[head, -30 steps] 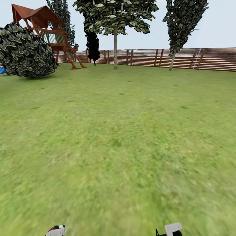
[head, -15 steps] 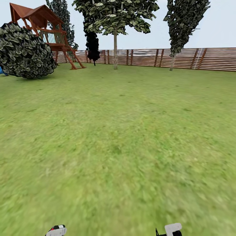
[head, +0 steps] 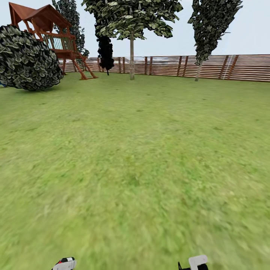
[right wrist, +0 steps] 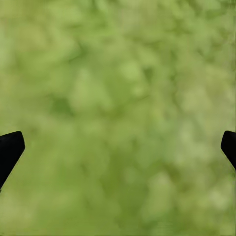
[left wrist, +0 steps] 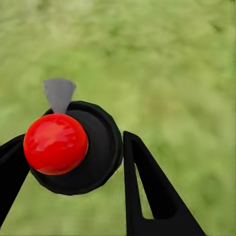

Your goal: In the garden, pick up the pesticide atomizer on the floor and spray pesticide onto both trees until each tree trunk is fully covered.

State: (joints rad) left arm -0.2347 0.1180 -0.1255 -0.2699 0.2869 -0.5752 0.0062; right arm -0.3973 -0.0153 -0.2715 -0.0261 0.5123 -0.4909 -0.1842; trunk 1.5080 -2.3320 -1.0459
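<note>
In the left wrist view my left gripper (left wrist: 73,142) is shut on the pesticide atomizer (left wrist: 93,147), a dark round bottle with a red top (left wrist: 55,143) and a grey nozzle. It hangs over green lawn. My right gripper (right wrist: 120,142) is open over the grass with nothing between its black fingertips (right wrist: 11,147). Far ahead in the head view a tree (head: 132,22) with a pale bare tree trunk (head: 132,60) stands by the fence. Another tall tree (head: 212,26) stands further right. The paved floor is out of view.
Wide green lawn (head: 135,161) stretches ahead to a brown slat fence (head: 210,67). A round dark bush (head: 28,60) and a red wooden play tower (head: 56,37) stand at the far left, with a black narrow tree (head: 105,50) beside them. Both arm ends (head: 63,264) (head: 197,261) show at the bottom edge.
The whole head view has drifted slightly, with the bush and play tower sliding left: the camera moved. The arms keep their place in the picture.
</note>
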